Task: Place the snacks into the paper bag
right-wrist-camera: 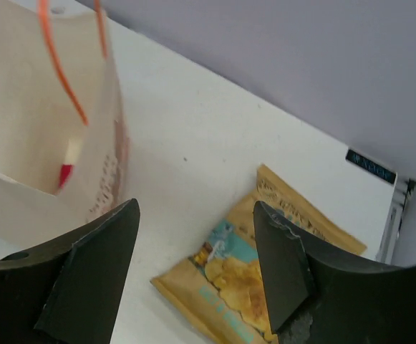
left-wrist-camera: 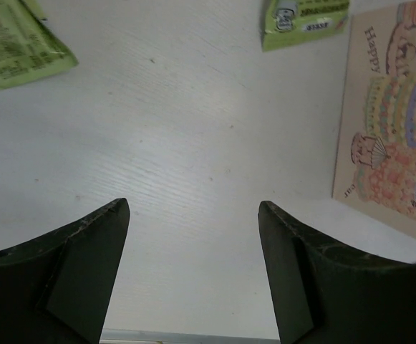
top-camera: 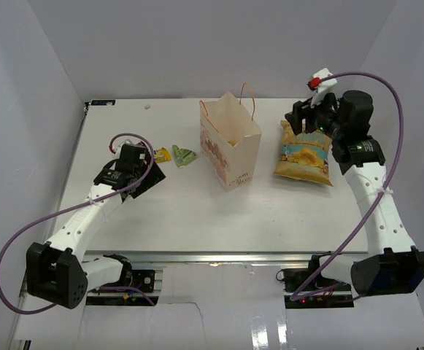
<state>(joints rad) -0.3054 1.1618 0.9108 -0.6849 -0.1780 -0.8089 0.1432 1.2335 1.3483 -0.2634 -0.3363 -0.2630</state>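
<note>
The cream paper bag (top-camera: pixel 230 149) stands upright at the table's middle, mouth open, with its orange string handles up. Right of it the yellow crisp packet (top-camera: pixel 304 157) lies flat. My right gripper (top-camera: pixel 304 118) hovers open over the packet's far end, and the packet (right-wrist-camera: pixel 243 279) shows below and between the empty fingers (right-wrist-camera: pixel 100 251), with the bag (right-wrist-camera: pixel 43 129) to their left. A green wrapper (top-camera: pixel 184 156) and a small yellow one (top-camera: pixel 161 154) lie left of the bag. My left gripper (top-camera: pixel 151 166) is open just short of them, holding nothing.
In the left wrist view, bare tabletop lies between the fingers (left-wrist-camera: pixel 86 244), two green wrappers (left-wrist-camera: pixel 21 43) (left-wrist-camera: pixel 304 18) lie ahead, and the bag's printed side (left-wrist-camera: pixel 387 143) is at the right. White walls enclose the table. Something small and red (right-wrist-camera: pixel 66 172) shows inside the bag.
</note>
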